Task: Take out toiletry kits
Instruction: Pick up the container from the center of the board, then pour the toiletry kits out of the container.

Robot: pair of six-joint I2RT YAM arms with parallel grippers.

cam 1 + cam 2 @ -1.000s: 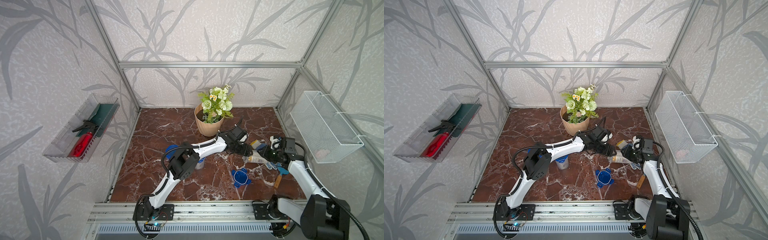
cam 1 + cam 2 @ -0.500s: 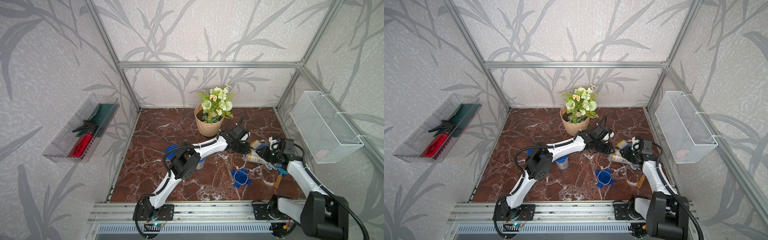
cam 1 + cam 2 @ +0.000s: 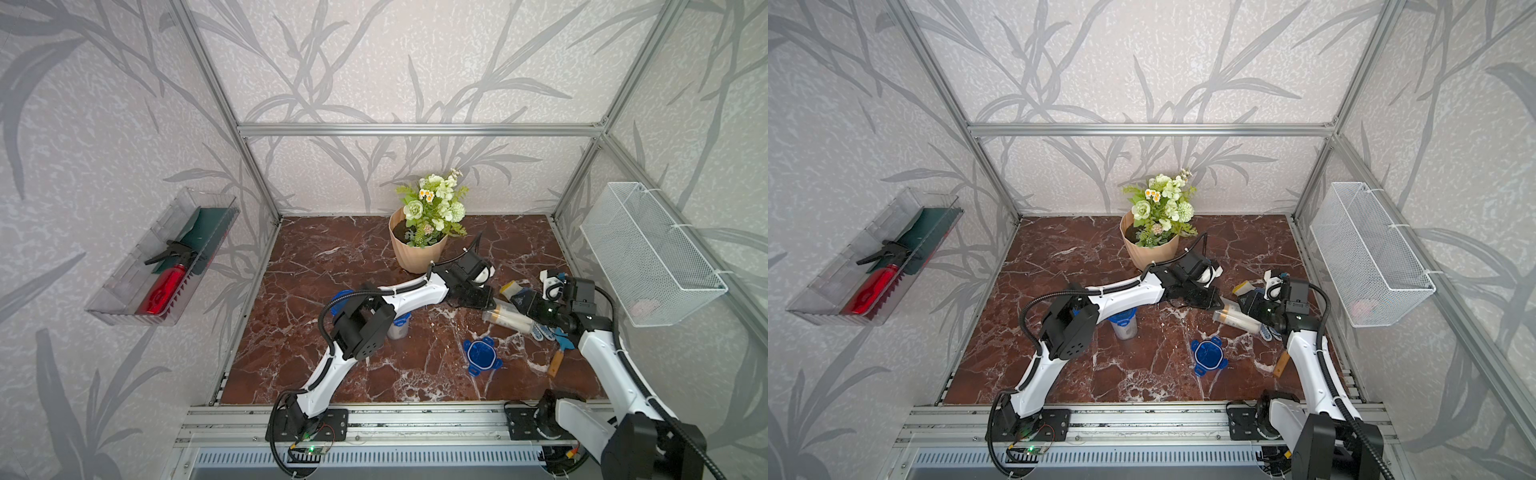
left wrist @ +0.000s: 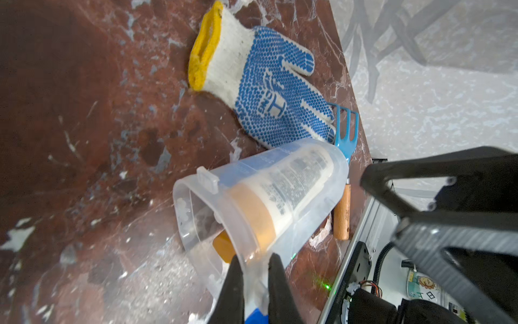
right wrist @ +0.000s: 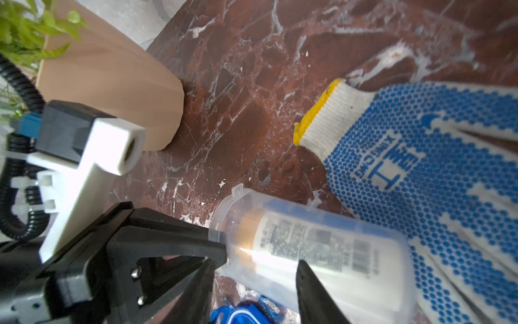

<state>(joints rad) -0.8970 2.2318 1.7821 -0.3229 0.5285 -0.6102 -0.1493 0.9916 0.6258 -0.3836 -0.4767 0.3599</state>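
The red-brown marble table (image 3: 332, 257) carries both arms, which meet toward its right side, not far from the tan flower pot (image 3: 417, 253). There a clear jar (image 3: 508, 320) lies on its side, lid off, with its mouth toward the left arm and a blue-dotted glove (image 4: 260, 84) just beside it. A second jar (image 3: 1123, 326), upright with its blue lid on, stands under the left arm, well apart from the first. A loose blue lid (image 3: 482, 353) lies on the table near the tipped jar.

The left gripper (image 4: 254, 261) is pinched together on the rim of the clear jar, the thin wall caught between its two fingertips (one looks to sit just inside the mouth, the other outside). The right gripper (image 5: 254, 262) has its jaws standing apart. In the right wrist view the mouth end of the jar shows across the gap beyond them, and I cannot tell whether either finger touches the plastic.

The kit is inside the clear jar. A white bottle (image 4: 297, 182) lies along the wall, with its gold-yellow cap (image 4: 249, 216) at the mouth, just beside the left fingertips. A second gold cap (image 4: 221, 248) shows beneath it, nearer to the inner finger; whether they touch is unclear.
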